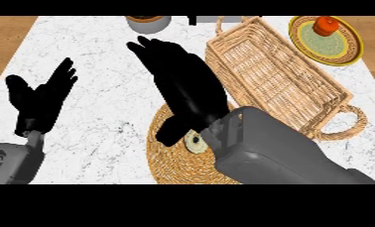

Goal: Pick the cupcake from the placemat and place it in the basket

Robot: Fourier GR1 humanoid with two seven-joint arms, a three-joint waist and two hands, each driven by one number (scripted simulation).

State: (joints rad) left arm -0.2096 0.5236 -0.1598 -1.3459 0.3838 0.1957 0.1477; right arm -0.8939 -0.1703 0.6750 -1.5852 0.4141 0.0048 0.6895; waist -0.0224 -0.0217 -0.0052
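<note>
A round woven placemat [172, 164] lies at the counter's front centre. On it sits the cupcake [195, 143], only partly showing under my right hand [183, 85]. That hand hovers over the mat with its fingers stretched away toward the back left and its thumb hanging down beside the cupcake; it holds nothing. The long wicker basket [275, 75] with loop handles lies slanted just right of the hand and has nothing in it. My left hand [41, 97] rests open at the left, fingers up.
A yellow plate [344, 47] bearing a red-orange round item [327, 24] stands at the back right. A grey cup [149, 21] stands at the back edge, left of the basket's far end. White marble counter with wooden strips at both sides.
</note>
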